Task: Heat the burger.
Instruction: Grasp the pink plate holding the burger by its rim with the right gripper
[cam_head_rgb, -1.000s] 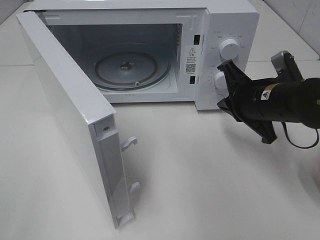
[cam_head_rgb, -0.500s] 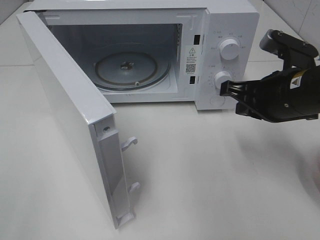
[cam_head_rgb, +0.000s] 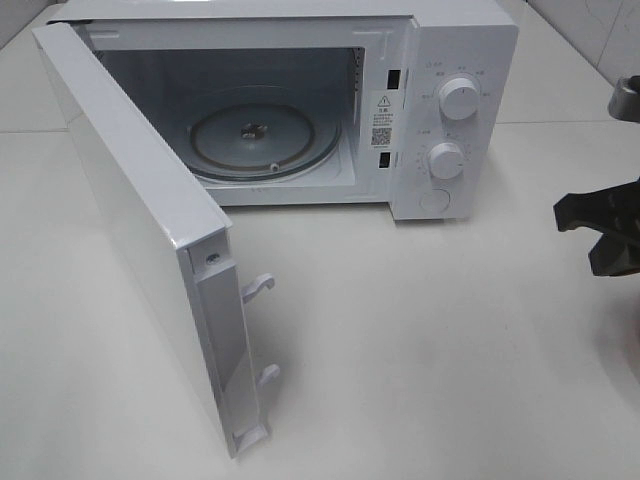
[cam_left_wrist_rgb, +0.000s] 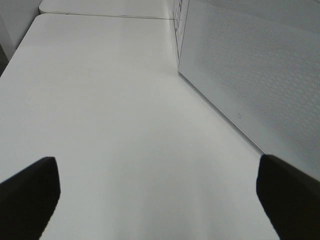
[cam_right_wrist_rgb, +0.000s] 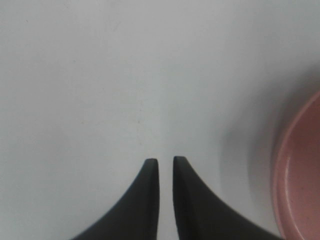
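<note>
My right gripper (cam_right_wrist_rgb: 166, 161) has left the microwave's knob (cam_head_rgb: 446, 160) for 3 o'clock (tips nearly pressed together, empty) beside the pink plate (cam_right_wrist_rgb: 300, 190), so I'd fetch the burger next.

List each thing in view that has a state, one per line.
White microwave door, wide open.
Round glass turntable, bare, inside the cavity.
Black left gripper, open, holding nothing.
Black right gripper, nearly shut, holding nothing.
Pink round plate, only its edge shows, bare there.
</note>
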